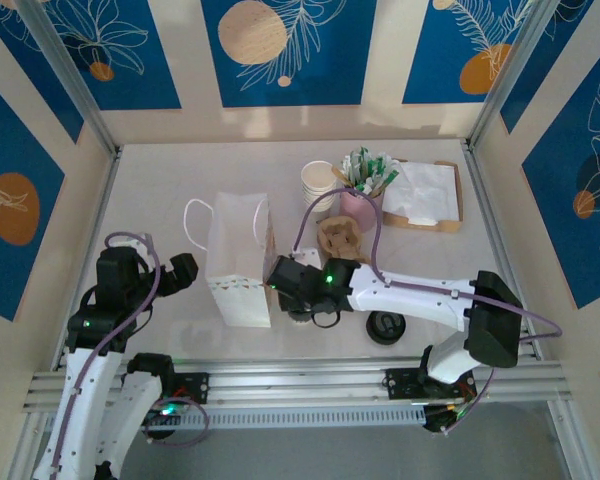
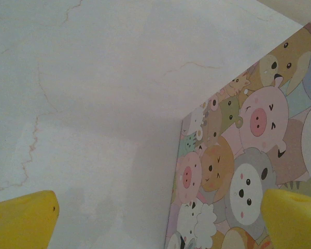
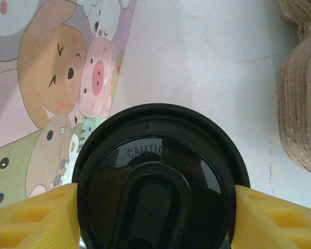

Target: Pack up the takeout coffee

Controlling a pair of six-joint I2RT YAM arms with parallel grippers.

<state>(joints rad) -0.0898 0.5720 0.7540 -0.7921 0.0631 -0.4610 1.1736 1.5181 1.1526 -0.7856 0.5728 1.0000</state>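
Judging the lidded coffee cup [image 3: 158, 176] first: we read it as a light paper cup, thin-walled, easy to crush, with a slick black plastic lid that could pop off if squeezed. If it is full it will be top-heavy and will slosh, and we cannot tell the fill. The best hold is on the cup wall just under the lid rim, with a gentle squeeze and the cup kept upright. It stands on the tabletop [image 1: 160, 190] just beside the paper bag [image 1: 240, 262], at the bag's 3 o'clock, not yet inside.

The right end effector [image 3: 155, 212] straddles the cup. Its yellow pads [image 3: 31, 220] sit at 9 and 3 o'clock of the lid and look to be up against the rim. We cannot tell whether they are pressing firmly or just touching.

The left end effector [image 2: 158, 220] is spread wide and holds nothing. It hangs at the bag's 9 o'clock, close to the printed side, with no contact visible.

A spare lid [image 1: 385, 327] lies at the cup's 3 o'clock, near it.
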